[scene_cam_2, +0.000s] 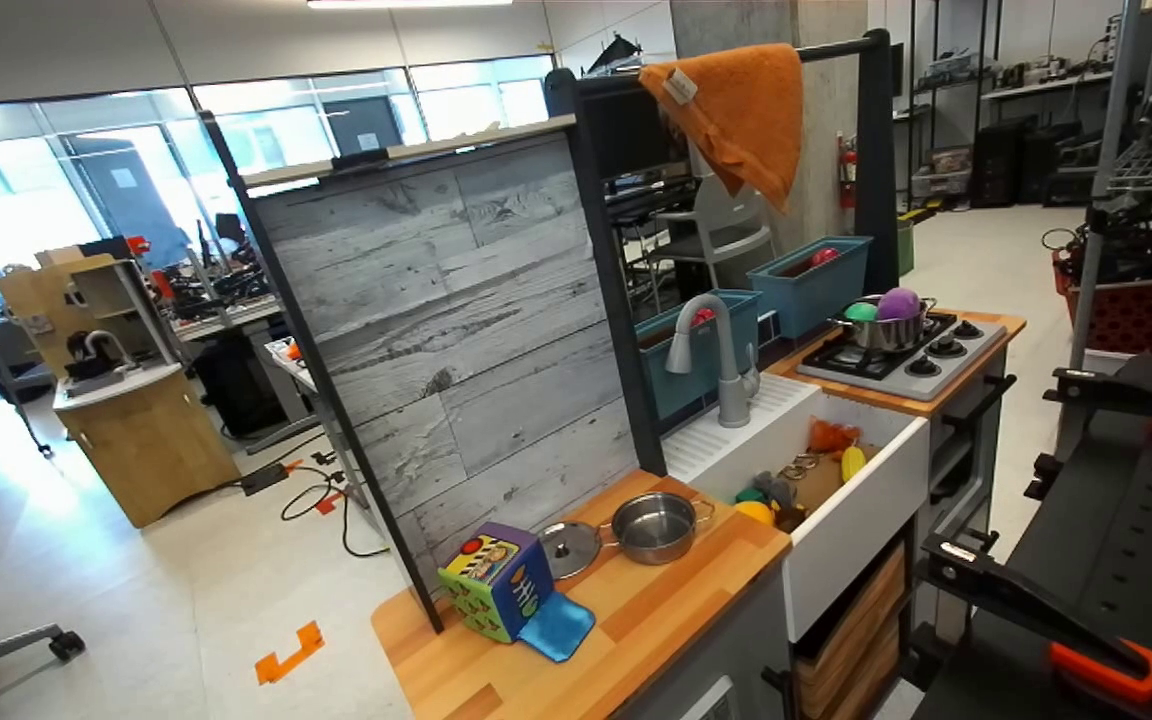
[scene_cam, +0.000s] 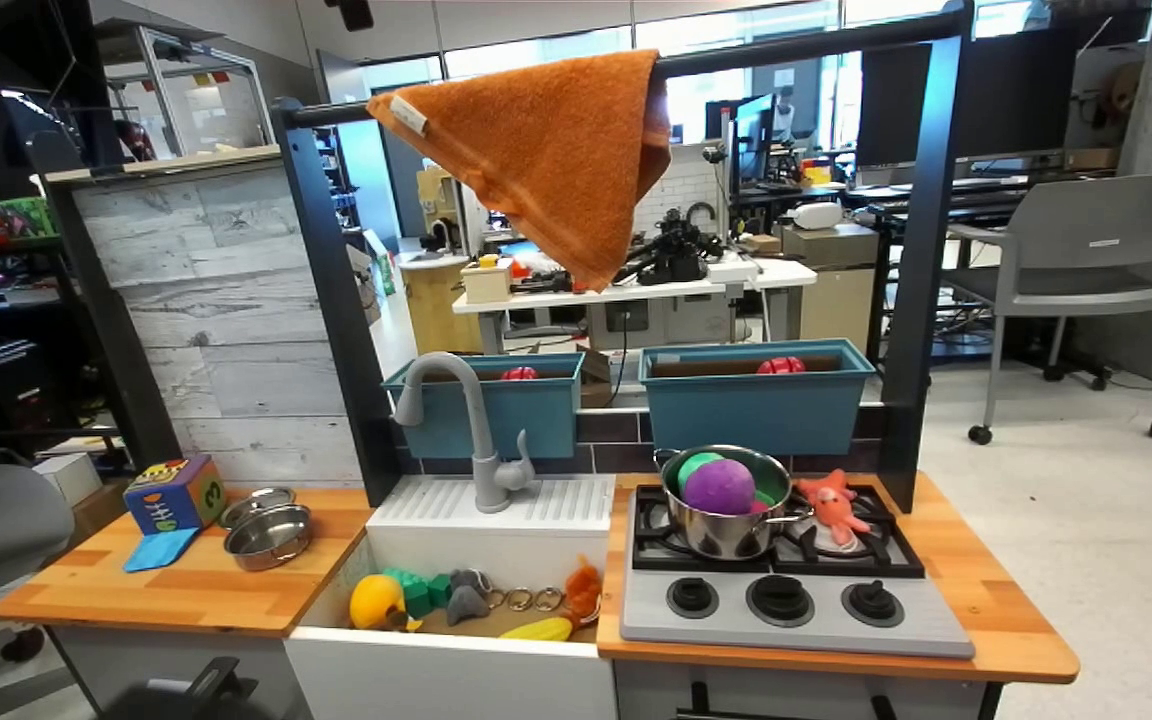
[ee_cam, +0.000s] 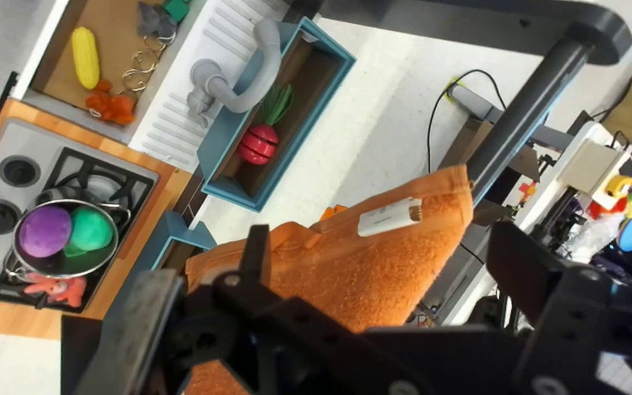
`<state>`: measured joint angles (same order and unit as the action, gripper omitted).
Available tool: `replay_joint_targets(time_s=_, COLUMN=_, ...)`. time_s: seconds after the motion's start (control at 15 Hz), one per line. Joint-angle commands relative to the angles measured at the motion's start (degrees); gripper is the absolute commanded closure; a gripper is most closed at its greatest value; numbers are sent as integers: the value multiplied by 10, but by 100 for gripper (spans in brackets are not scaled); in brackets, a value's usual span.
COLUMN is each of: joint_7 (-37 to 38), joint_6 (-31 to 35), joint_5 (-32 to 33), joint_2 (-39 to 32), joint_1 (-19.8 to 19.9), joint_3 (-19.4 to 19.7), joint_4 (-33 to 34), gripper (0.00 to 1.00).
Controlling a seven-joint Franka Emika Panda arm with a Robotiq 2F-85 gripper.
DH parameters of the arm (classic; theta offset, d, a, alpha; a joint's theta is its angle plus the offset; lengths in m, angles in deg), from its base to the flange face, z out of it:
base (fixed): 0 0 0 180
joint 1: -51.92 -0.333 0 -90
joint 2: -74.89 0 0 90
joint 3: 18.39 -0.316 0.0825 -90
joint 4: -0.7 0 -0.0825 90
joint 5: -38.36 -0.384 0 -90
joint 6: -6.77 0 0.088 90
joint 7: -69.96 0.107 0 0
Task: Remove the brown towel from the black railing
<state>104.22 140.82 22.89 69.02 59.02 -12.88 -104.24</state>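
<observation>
The brown towel [scene_cam: 546,150] is an orange-brown cloth with a white tag. It hangs folded over the black railing [scene_cam: 806,47], towards its left part in an exterior view, with a corner drooping. The towel [scene_cam_2: 746,110] and railing [scene_cam_2: 836,48] also show in another exterior view. In the wrist view, my gripper [ee_cam: 379,241] is open, its two black fingers wide apart. The towel [ee_cam: 349,269] lies beyond and partly between the fingers, and the railing [ee_cam: 524,115] runs to the upper right. The gripper is not clearly visible in the exterior views; contact with the towel cannot be told.
Tall black posts [scene_cam: 926,270] hold the railing. Below stand blue planters [scene_cam: 756,400], a grey faucet [scene_cam: 481,440], a sink [scene_cam: 446,660] with toys, and a pot [scene_cam: 731,530] on the stove. A cube toy [scene_cam: 176,495] and pan [scene_cam: 269,537] stand on the wooden counter.
</observation>
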Motion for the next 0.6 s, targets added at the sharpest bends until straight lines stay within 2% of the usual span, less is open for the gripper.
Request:
replay_joint_targets(time_s=0.0, joint_7=39, joint_6=-25, joint_5=-53, joint_2=-116, joint_1=5, joint_3=9, joint_4=140, gripper=0)
replay_joint_targets(time_s=0.4, joint_7=94, joint_6=-84, joint_5=-58, joint_2=-228, joint_1=13, joint_3=6, joint_4=304, gripper=0)
replay_joint_targets(time_s=0.47, joint_7=98, joint_6=-100, joint_5=-57, joint_2=-238, joint_1=14, joint_3=4, joint_4=322, gripper=25)
replay_joint_targets(time_s=0.53, joint_7=102, joint_6=-117, joint_5=-57, joint_2=-247, joint_1=16, joint_3=3, joint_4=341, gripper=28)
